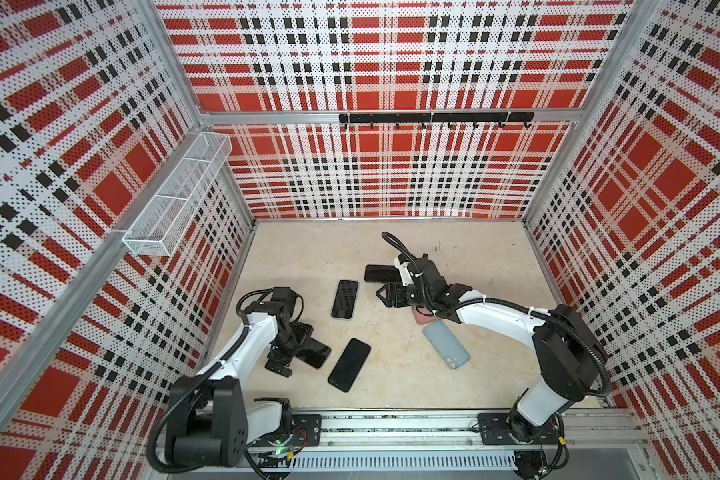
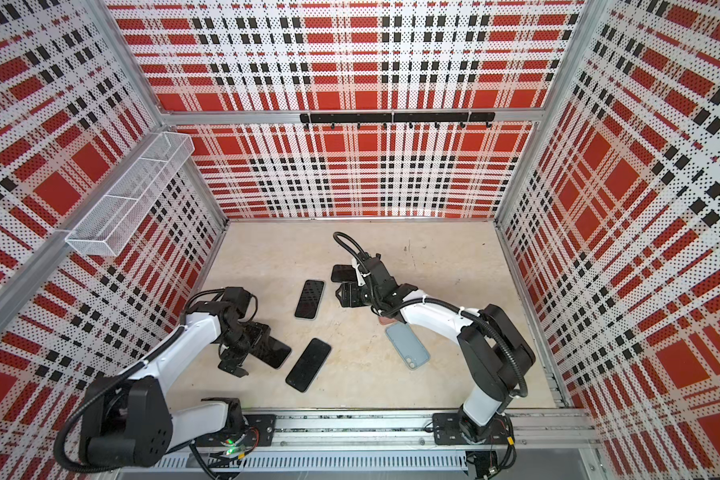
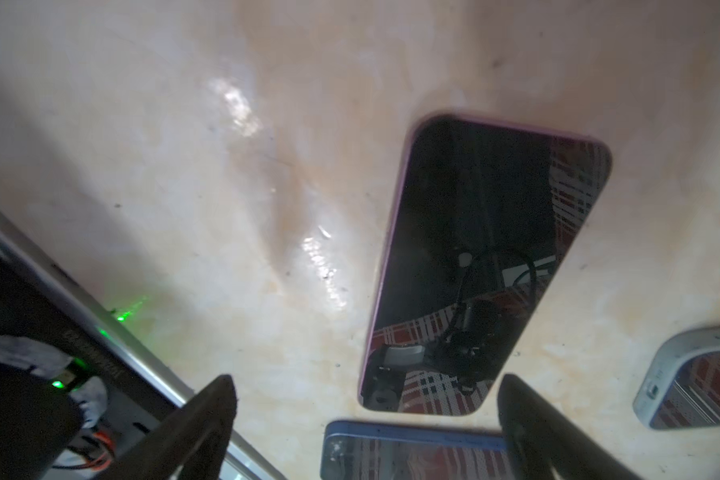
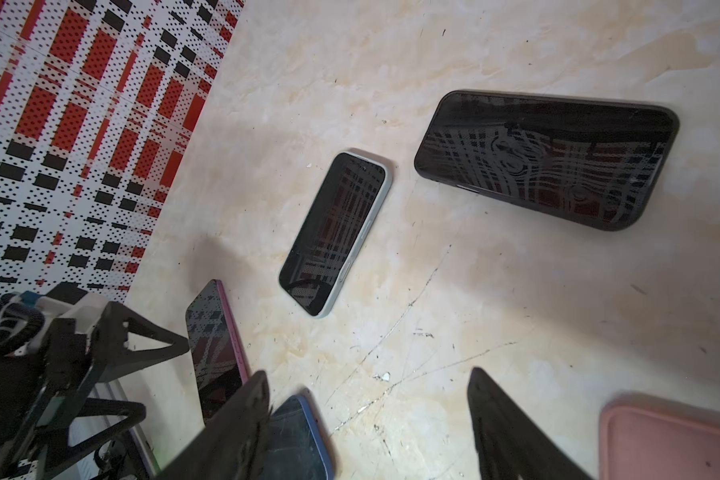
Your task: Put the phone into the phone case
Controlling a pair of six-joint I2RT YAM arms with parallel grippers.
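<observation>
Table (image 4: 516,270): pale marbled top, smooth, semi-gloss, finely scratched.
Phone (image 3: 474,249): mirror-gloss glass face, lilac rim.
Black phone (image 4: 549,158): glossy glass.
Pink case (image 4: 674,444): matt.
Blue case (image 1: 446,344): matt plastic.
Walls (image 1: 391,62): perforated printed sheet.
Basket (image 1: 175,195): white wire mesh.
My fingers (image 3: 200,424): matt black plastic.

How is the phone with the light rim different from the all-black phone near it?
The light-rimmed phone has a pale greyish rim; the black phone has a dark one. In both top views the light-rimmed phone points toward the back wall, while the black phone lies crosswise. The right arm partly hides the black phone there; the light-rimmed phone shows whole. Both lie flat, dark screens up, mirroring the plaid around them.
</observation>
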